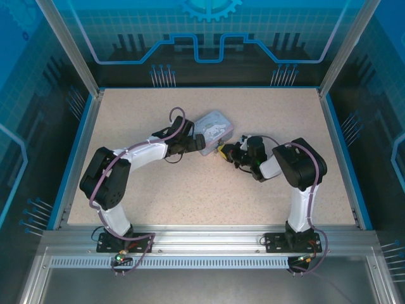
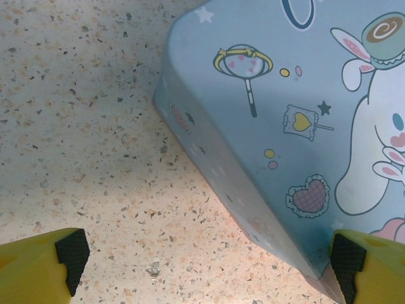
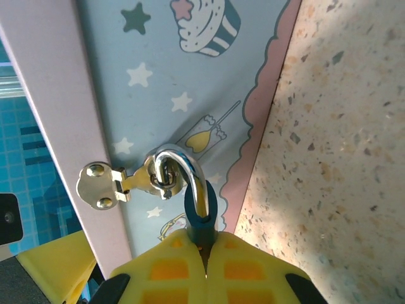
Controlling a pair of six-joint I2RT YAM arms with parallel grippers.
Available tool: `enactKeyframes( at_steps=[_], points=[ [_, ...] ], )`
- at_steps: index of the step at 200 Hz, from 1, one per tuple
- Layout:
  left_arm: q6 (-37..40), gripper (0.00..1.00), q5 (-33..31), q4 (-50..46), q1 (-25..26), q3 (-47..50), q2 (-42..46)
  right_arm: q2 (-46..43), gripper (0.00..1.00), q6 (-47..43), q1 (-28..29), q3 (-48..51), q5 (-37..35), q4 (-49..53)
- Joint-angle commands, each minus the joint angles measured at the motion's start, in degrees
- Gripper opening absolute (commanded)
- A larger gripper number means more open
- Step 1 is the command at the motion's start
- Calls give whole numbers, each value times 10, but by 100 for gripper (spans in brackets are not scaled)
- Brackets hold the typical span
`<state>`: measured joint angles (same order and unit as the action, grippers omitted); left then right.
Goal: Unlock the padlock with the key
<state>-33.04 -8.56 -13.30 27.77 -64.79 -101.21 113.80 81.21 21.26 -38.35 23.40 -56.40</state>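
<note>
The padlock (image 3: 201,218) has a dark blue body and a shiny metal shackle (image 3: 183,164). The shackle hooks through the ring of the metal hasp (image 3: 104,183) on the pale blue cartoon-printed tin box (image 3: 190,82). My right gripper (image 3: 205,266) is shut on the padlock's body, its yellow fingers pressed together around it. This gripper (image 1: 223,152) sits at the tin box's (image 1: 212,130) right side. My left gripper (image 2: 209,266) is open, one finger (image 2: 38,266) over the table and the other (image 2: 373,266) over the box's (image 2: 278,126) lid. The key is out of view.
The speckled beige tabletop (image 1: 190,190) is ringed by a blue rim and metal frame posts. A tiny grey fleck (image 2: 153,269) lies on the table between my left fingers. Open surface stretches in front of and behind the box.
</note>
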Motion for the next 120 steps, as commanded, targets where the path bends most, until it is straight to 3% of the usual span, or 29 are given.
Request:
enactKeyframes(
  at_steps=[1,120],
  points=[
    [6,99,-6,-49,0,12,-19,-10,0,-6,-15,-11,-11,6],
    [3,99,-3,-52,0,15,-19,-12,0,-16,-38,-41,-6,50]
  ],
)
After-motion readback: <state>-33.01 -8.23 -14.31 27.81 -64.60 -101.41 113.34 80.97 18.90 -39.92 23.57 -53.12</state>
